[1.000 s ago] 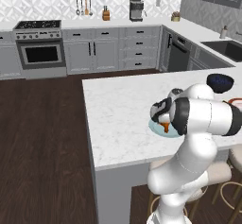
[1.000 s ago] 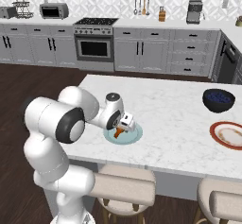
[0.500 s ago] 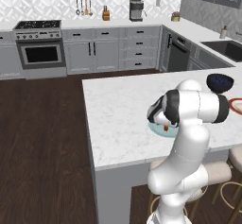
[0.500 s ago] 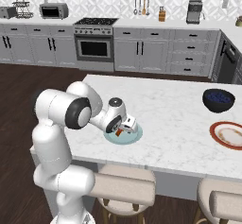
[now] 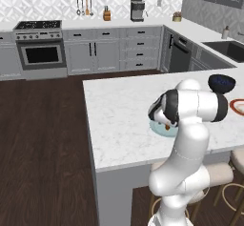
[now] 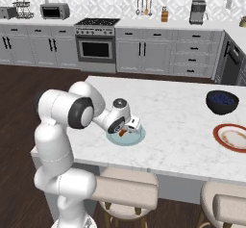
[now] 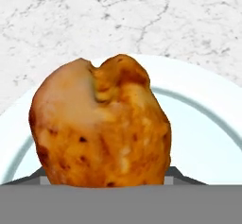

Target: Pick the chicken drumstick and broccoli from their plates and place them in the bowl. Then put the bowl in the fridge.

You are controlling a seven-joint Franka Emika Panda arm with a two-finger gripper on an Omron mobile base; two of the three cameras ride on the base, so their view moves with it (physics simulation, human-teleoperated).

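- Chicken drumstick (image 7: 101,124) fills the hand's (image 6: 126,130) view — apparently grasped over the teal plate (image 7: 208,138).
- Lift straight up, grip firm, before any sideways swing.

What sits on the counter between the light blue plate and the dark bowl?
Nothing: in the right base view bare marble runs from the light blue plate to the dark bowl.

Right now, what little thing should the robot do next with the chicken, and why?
Probably lift straight up a little. The chicken drumstick sits between the fingers of the gripper, low over the light blue plate, so it seems gripped. Raising it first would clear the plate before carrying it off to the bowl.
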